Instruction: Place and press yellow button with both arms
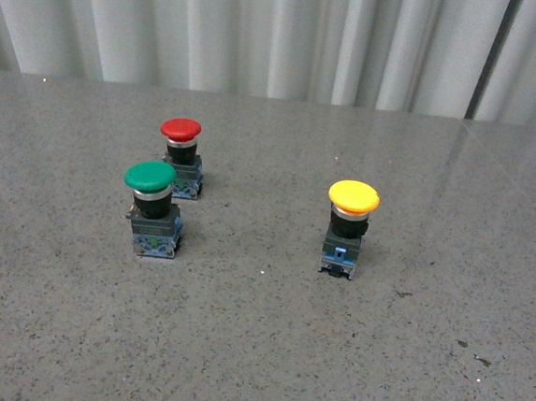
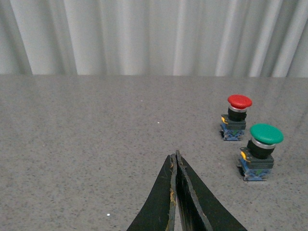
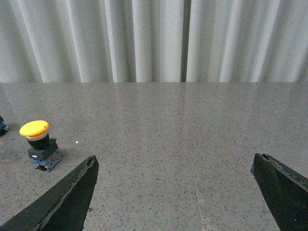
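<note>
The yellow button (image 1: 350,228) stands upright on the grey table, right of centre in the front view, with a yellow mushroom cap, black collar and dark base with blue parts. It also shows in the right wrist view (image 3: 39,144), off to one side of my right gripper (image 3: 174,163), which is open wide and empty. My left gripper (image 2: 175,156) is shut with nothing between its fingers, low over bare table, apart from all buttons. Neither arm shows in the front view.
A green-capped button (image 1: 153,207) and a red-capped button (image 1: 181,155) stand close together at the left; both also show in the left wrist view, green (image 2: 260,150) and red (image 2: 236,115). A pale pleated curtain (image 1: 283,33) runs behind the table's far edge.
</note>
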### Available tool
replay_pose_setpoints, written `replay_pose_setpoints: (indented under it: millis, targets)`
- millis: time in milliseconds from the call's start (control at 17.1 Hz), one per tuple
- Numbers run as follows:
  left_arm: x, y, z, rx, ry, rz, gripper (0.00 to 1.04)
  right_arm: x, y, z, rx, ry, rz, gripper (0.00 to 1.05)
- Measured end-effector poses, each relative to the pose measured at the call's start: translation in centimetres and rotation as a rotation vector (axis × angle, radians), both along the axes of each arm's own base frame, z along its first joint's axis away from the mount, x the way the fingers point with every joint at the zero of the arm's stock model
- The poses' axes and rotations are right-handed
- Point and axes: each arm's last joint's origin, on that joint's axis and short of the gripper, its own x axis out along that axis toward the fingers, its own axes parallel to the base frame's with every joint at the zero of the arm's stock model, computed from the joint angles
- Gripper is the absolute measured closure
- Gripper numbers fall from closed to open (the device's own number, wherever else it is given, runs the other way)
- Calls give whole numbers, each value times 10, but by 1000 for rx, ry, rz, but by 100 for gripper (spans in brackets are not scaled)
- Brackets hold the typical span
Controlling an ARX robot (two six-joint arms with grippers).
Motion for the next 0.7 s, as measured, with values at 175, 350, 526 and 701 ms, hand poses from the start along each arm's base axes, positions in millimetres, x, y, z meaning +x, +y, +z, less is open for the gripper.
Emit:
replay_pose_setpoints:
  millis: [175, 350, 526, 701]
  targets:
    - [-6, 6, 3, -1, -14, 29, 103, 0, 0, 0, 0, 1, 0, 7]
    - [-10, 5, 5, -1, -20, 11, 103, 0, 0, 0, 0, 0, 0, 7]
    - [-15, 5, 6, -1, -25, 11, 103, 0, 0, 0, 0, 0, 0, 7]
    - [-19, 5, 7, -1, -27, 12, 103, 0, 0, 0, 0, 0, 0, 7]
